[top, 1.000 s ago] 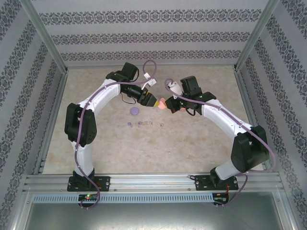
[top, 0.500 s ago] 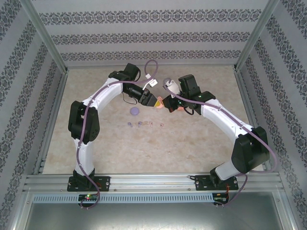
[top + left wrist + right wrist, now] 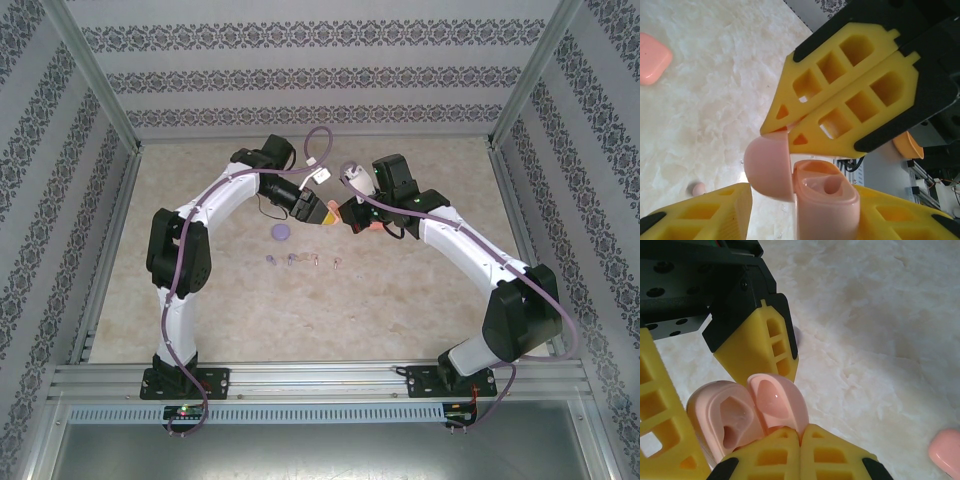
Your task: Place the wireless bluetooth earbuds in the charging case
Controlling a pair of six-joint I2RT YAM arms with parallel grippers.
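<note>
The left claw stands partly open, one yellow finger on each side of the body of a pink charging case. One finger lies against the body, but the hinged-back lid covers the other side, so it cannot be told whether the claw truly grips the case. The case is open and tilted, its moulded earbud wells bare and facing the left wrist camera. The right claw meets it from the opposite side with its two fingers pressed fully together, their tips touching the upper rim of the lid. Whether any of the rim is pinched between them is too fine to tell. Both claws meet above the middle of the far half of the desk. Nearer the arm bases the wireless bluetooth earbuds lie on the desk in a short row, well apart from the open case and too small to count surely. A round purple case rests just beyond the left end of that row. A closed salmon case also lies on the desk.
</note>
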